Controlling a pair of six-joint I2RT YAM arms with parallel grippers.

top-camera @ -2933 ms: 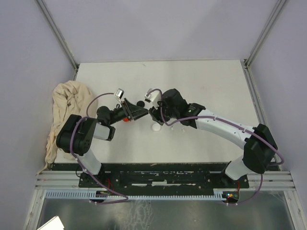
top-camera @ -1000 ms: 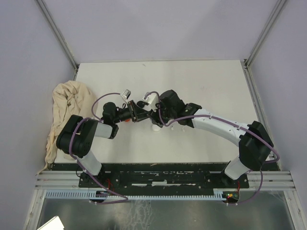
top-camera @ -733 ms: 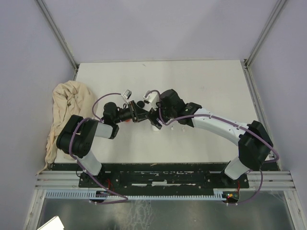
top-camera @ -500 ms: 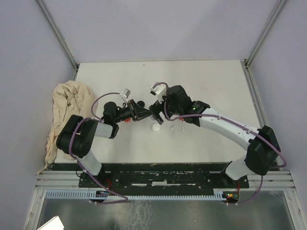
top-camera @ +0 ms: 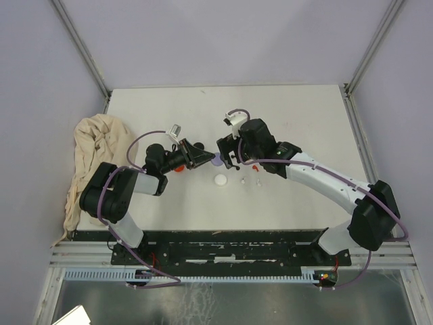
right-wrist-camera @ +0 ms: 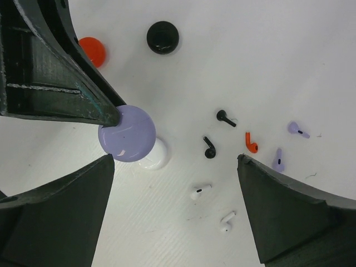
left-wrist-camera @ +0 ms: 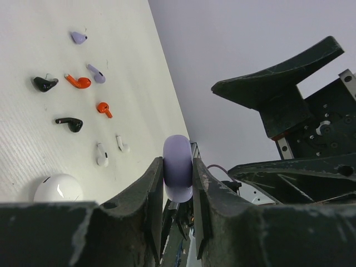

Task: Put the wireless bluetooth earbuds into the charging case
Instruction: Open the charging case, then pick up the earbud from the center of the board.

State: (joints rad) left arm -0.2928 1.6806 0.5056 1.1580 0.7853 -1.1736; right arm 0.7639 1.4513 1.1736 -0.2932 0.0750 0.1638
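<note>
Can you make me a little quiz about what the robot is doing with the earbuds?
1. True or false: the left hand pinches a lilac case.
2. How many earbuds lie on the table?
3. The right hand is: A shut, B open, C holding an earbud.
Key: 1 true; 2 eight; 3 B.

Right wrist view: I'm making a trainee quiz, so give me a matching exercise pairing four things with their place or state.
1 lilac charging case
2 white charging case
3 black charging case
4 right gripper

A open, empty
B partly hidden behind the lilac one
C clamped in the left gripper
D near the red charging case

Pairs: 1-C, 2-B, 3-D, 4-A
</note>
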